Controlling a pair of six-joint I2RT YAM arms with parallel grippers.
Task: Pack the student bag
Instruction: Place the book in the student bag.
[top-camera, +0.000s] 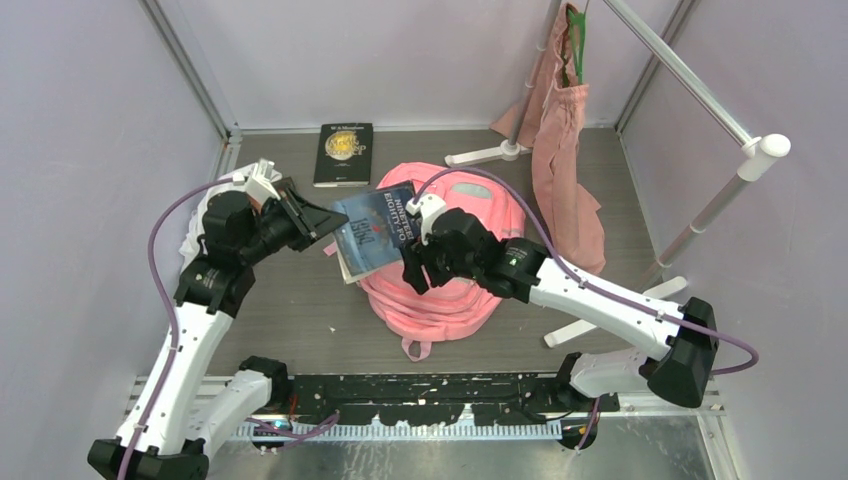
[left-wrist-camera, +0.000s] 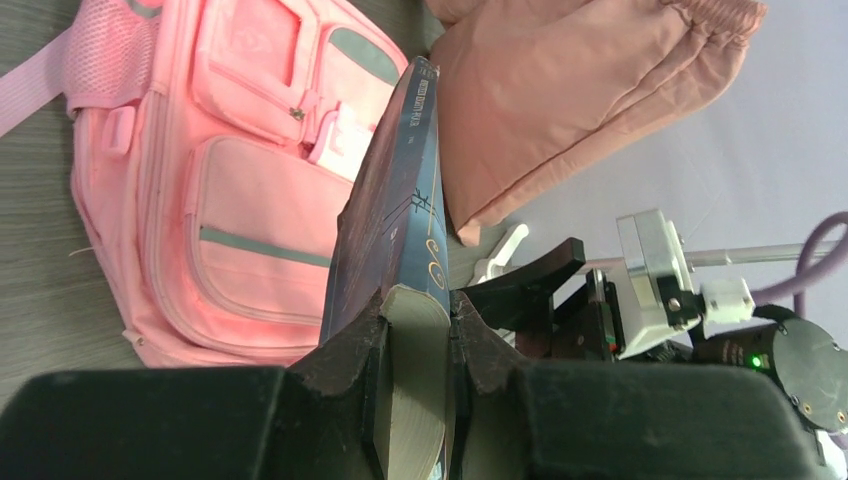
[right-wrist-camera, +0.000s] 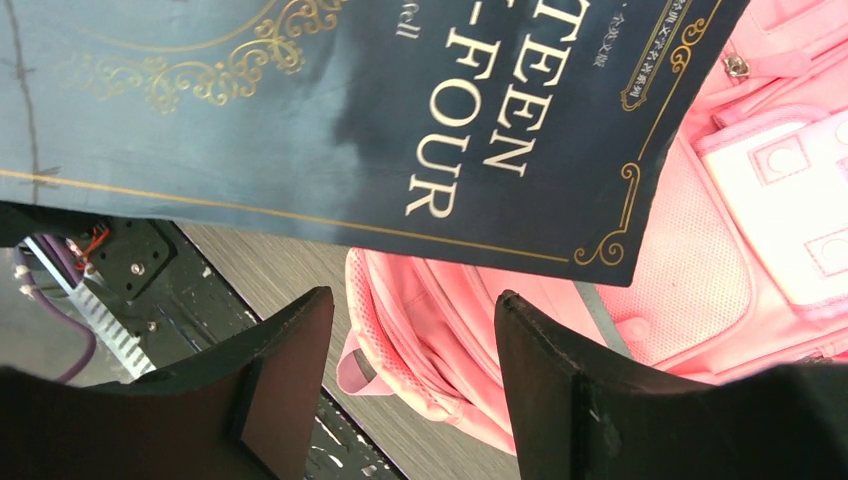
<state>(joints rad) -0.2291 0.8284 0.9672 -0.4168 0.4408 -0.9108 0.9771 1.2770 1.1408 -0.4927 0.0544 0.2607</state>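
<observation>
The pink student bag (top-camera: 450, 290) lies flat in the middle of the table, its top loop toward the arms. A dark blue book (top-camera: 372, 232) hangs above the bag's left edge, and my left gripper (top-camera: 322, 222) is shut on its page edge; in the left wrist view the book (left-wrist-camera: 400, 220) stands between the two fingers (left-wrist-camera: 345, 360) with the bag (left-wrist-camera: 230, 180) beyond. My right gripper (top-camera: 412, 268) hovers over the bag just right of the book, open and empty. In the right wrist view the book's cover (right-wrist-camera: 350, 110) fills the top and the bag (right-wrist-camera: 560, 300) lies below.
A second dark book (top-camera: 343, 153) lies at the back of the table. A pair of dusty-pink trousers on a green hanger hangs from a white rack (top-camera: 700, 95) at the back right. White cloth (top-camera: 197, 230) sits behind my left arm.
</observation>
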